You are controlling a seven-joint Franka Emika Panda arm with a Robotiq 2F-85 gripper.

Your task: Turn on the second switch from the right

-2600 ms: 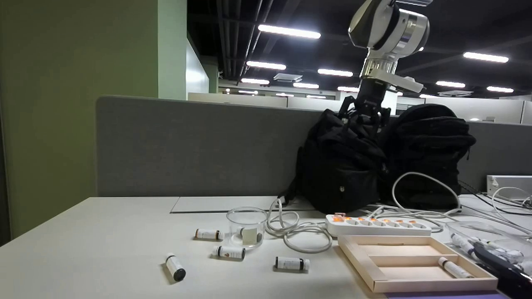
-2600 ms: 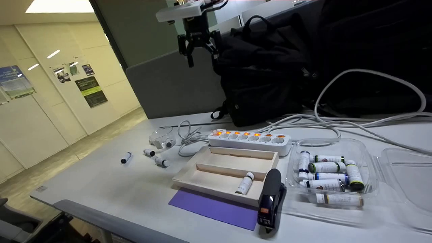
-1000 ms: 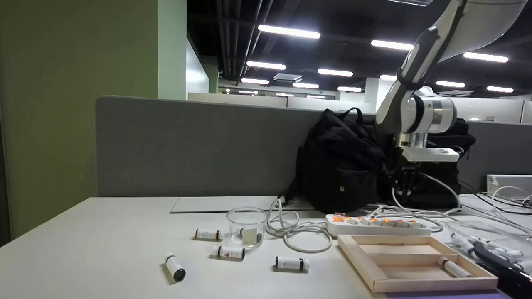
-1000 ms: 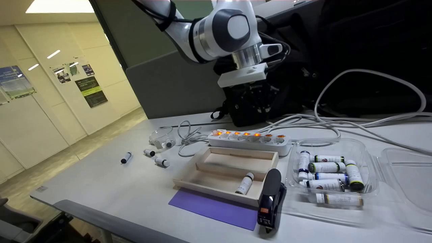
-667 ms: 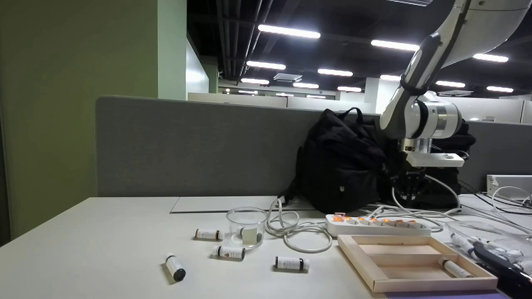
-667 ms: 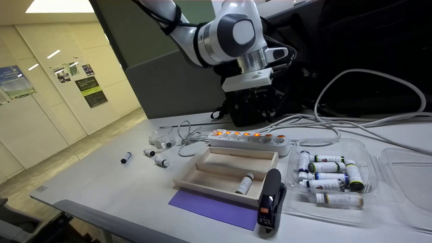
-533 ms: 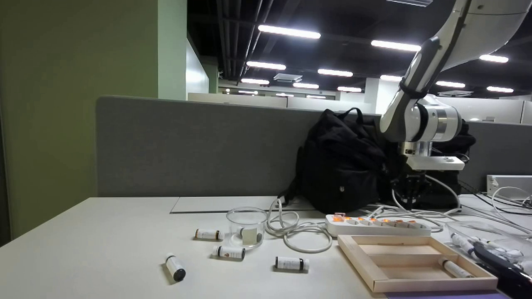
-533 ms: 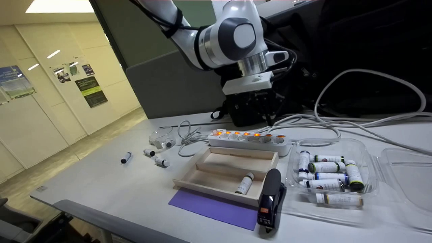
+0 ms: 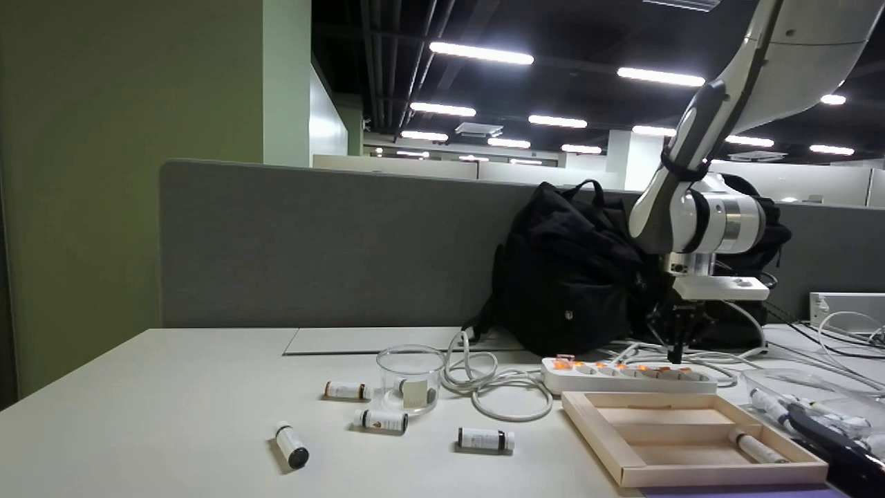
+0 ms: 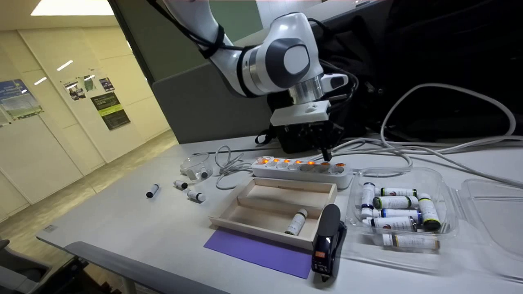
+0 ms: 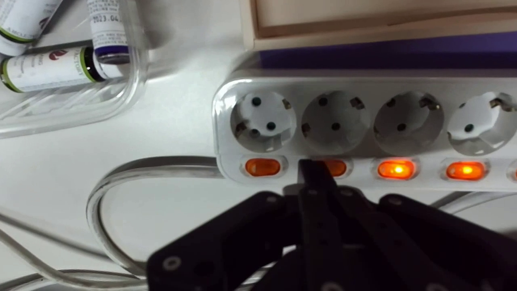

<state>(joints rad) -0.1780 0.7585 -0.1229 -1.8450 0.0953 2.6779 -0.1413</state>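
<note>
In an exterior view, a small bottle (image 10: 153, 190) lies on its side at the left of the table (image 10: 122, 228), apart from a clear cup (image 10: 192, 165). Next comes the divided wooden tray (image 10: 282, 192), partly over a purple sheet (image 10: 257, 251), with a white-capped bottle (image 10: 297, 222) slanting in its front compartment. Just behind the tray lies the long white power strip (image 10: 294, 174), and beyond that, in an exterior view, stands a black backpack (image 9: 567, 297). My gripper (image 10: 327, 156) points down at the strip near its right end, its fingers narrowed together into one slim tip. At the tray's right corner sits a black stapler-like tool (image 10: 327, 232), and beside it a clear container (image 10: 445, 200) of jumbled bottles (image 10: 396, 203).

In my wrist view, the container's edge is at left, then a looping pale cable (image 11: 173, 171), then the strip's endmost switch (image 11: 262, 166), dull orange. Right of it are my fingertips (image 11: 317, 173), covering part of the second switch from the right (image 11: 336, 167), next to last in its row, which peeks out dull orange beside them; whether they touch it or hover just above, I can't tell. Farther right, the neighbouring switches (image 11: 396, 169) glow bright orange.
</note>
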